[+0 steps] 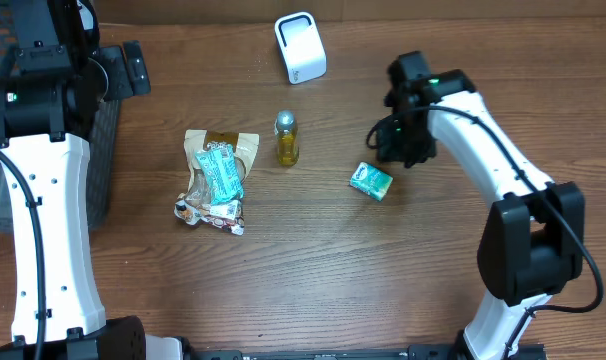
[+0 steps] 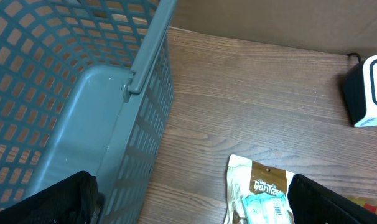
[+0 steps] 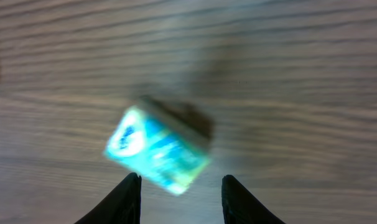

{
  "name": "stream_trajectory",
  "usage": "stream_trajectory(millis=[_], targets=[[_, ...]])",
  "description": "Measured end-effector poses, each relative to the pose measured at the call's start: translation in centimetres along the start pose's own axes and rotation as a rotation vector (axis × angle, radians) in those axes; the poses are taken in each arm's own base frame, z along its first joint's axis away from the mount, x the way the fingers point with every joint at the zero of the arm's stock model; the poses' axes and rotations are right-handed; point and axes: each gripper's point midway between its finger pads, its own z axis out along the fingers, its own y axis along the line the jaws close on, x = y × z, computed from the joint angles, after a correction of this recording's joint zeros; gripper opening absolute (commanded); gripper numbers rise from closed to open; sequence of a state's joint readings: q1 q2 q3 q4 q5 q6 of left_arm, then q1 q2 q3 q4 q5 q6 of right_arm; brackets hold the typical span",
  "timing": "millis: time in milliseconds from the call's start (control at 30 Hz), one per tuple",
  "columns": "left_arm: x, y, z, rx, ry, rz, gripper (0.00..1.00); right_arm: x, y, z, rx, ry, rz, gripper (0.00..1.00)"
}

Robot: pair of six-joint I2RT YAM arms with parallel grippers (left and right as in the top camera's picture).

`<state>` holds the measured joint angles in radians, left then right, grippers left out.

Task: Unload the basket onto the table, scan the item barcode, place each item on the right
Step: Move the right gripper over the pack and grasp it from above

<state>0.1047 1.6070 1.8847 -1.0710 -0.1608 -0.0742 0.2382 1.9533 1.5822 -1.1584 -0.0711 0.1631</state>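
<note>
A small teal box (image 1: 370,181) lies on the wooden table, right of centre. Just above and right of it hangs my right gripper (image 1: 395,142). In the right wrist view the box (image 3: 156,149) is blurred and tilted, just beyond the fingertips, and the right gripper (image 3: 179,180) stands open with the jaws apart and touching nothing. The white scanner (image 1: 300,47) stands at the back centre and also shows at the edge as the scanner (image 2: 369,90). My left gripper (image 2: 188,186) is wide open and empty, over the basket's edge at the far left.
A blue-grey mesh basket (image 2: 64,93) stands at the table's left edge. A tan snack pouch (image 1: 218,175) with teal packets on it lies left of centre, also seen as the pouch (image 2: 260,186). A small yellow bottle (image 1: 286,138) stands beside it.
</note>
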Motion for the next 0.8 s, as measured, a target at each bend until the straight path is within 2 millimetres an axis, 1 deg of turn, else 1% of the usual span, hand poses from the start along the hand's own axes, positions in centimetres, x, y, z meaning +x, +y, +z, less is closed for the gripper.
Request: stream_trajectory(millis=[100,133,267,333,433,500,600,800], targets=[[0.0,0.0,0.0,0.000,0.000,0.000,1.00,-0.4,-2.1,1.0,0.004,-0.014,0.021,0.31],[0.0,0.0,0.0,0.000,0.000,0.000,1.00,-0.4,-3.0,1.7,0.008,-0.017,0.033,0.27],[0.0,0.0,0.0,-0.001,0.000,0.000,1.00,0.4,-5.1,3.9,0.019,-0.010,0.065,0.26],[0.0,0.0,0.0,0.000,0.000,0.000,1.00,1.1,-5.5,5.1,0.019,-0.005,0.067,0.26],[0.0,0.0,0.0,0.000,0.000,0.000,0.99,2.0,-5.1,6.7,-0.008,0.003,0.058,0.26],[0.0,0.0,0.0,0.000,0.000,0.000,1.00,2.8,-4.3,7.3,-0.043,0.022,0.049,0.26],[0.0,0.0,0.0,0.000,0.000,0.000,1.00,3.4,-3.0,7.3,-0.103,0.044,0.042,0.24],[0.0,0.0,0.0,0.000,0.000,0.000,0.99,6.3,-0.1,7.0,-0.206,0.161,0.025,0.25]])
